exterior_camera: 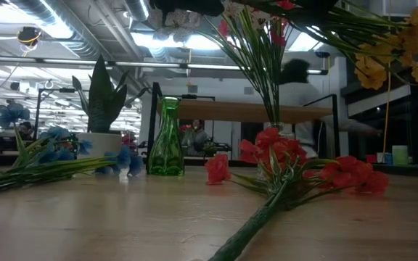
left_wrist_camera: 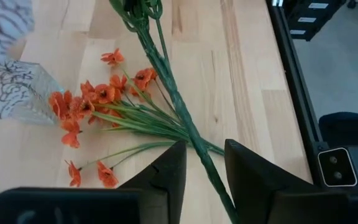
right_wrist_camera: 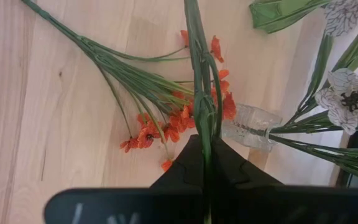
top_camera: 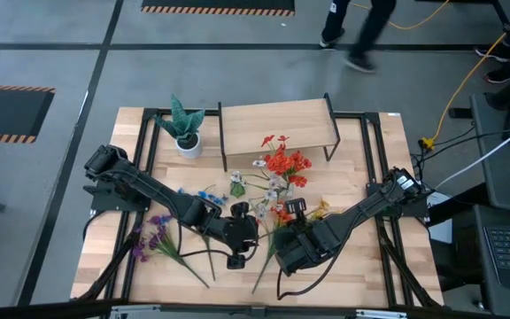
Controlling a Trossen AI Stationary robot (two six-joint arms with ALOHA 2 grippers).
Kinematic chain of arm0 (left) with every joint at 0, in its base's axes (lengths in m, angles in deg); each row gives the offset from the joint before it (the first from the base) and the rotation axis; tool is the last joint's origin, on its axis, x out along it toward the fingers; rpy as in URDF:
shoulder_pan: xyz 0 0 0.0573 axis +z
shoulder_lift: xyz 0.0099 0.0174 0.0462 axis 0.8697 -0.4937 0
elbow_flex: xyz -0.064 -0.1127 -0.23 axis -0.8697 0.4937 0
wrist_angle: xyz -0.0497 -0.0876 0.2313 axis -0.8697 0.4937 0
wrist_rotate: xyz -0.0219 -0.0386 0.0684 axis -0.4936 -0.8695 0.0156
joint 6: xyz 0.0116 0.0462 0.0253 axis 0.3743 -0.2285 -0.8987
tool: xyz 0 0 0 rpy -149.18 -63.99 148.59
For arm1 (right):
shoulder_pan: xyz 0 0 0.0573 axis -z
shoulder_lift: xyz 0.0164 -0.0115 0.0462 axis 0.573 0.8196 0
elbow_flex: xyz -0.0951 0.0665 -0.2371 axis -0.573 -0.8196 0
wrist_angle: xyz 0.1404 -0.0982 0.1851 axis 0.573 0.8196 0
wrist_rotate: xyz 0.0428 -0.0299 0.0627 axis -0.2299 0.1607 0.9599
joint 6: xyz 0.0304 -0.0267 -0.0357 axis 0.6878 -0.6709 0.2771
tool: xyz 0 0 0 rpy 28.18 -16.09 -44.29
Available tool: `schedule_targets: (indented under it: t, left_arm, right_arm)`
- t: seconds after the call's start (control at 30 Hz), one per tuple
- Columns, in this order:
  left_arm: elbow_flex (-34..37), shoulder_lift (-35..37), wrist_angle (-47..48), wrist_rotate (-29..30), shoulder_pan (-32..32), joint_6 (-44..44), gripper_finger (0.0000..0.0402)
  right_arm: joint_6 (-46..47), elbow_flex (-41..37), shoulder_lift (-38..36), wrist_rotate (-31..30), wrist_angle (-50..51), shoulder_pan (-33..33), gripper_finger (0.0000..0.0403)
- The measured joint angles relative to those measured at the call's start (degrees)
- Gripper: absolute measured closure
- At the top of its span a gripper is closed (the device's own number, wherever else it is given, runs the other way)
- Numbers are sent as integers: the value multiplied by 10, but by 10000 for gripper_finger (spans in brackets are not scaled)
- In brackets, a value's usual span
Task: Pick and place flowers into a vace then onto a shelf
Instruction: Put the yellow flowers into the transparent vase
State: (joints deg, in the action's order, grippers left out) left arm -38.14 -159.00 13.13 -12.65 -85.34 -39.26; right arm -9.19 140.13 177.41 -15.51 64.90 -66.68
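An orange-red flower sprig (left_wrist_camera: 98, 99) lies flat on the table, its long stem (top_camera: 264, 266) pointing at the near edge. My left gripper (left_wrist_camera: 204, 149) is nearly shut and closing on another sprig's green stem. My right gripper (right_wrist_camera: 205, 146), beside it over the table's middle (top_camera: 289, 246), is shut on the same stem. A clear glass vase (right_wrist_camera: 250, 124) holds white flowers (right_wrist_camera: 350, 99). A green glass vase (exterior_camera: 167, 138) stands farther back. The shelf (top_camera: 277, 124) stands at the far side. My right gripper pinches a bundle of thin green stems (right_wrist_camera: 202, 127) between its two fingers. The fingers slant steeply down, and the stem runs on past the fingertips toward my left gripper. The sprig's blossoms are out of the wrist view.
Purple flowers (top_camera: 156, 232) lie at the near left and blue ones (exterior_camera: 56, 145) at the left. Yellow flowers (top_camera: 319, 211) are by the right arm. A spiky plant in a white pot (top_camera: 187, 135) stands left of the shelf. A person walks beyond the table (top_camera: 361, 35).
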Motion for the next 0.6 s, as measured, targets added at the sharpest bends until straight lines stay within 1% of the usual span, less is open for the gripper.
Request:
schedule_targets:
  t: [0.1, 0.27, 0.37, 0.43, 0.6]
  left_arm:
    - [0, 0, 0, 0, 3, 18, 324]
    - [0, 0, 11, 4, 9, 31, 385]
    - [0, 0, 25, 4, 16, 46, 390]
    - [-1, 0, 34, 14, 18, 55, 393]
    - [-1, 0, 40, 16, 17, 48, 394]
  right_arm:
    - [0, 0, 0, -1, 0, 0, 401]
    - [0, 0, 0, 3, -3, -1, 401]
    - [0, 0, 0, 2, -4, 0, 401]
    - [0, 0, 0, 1, -4, 1, 399]
    - [-1, -1, 0, 2, -27, -1, 371]
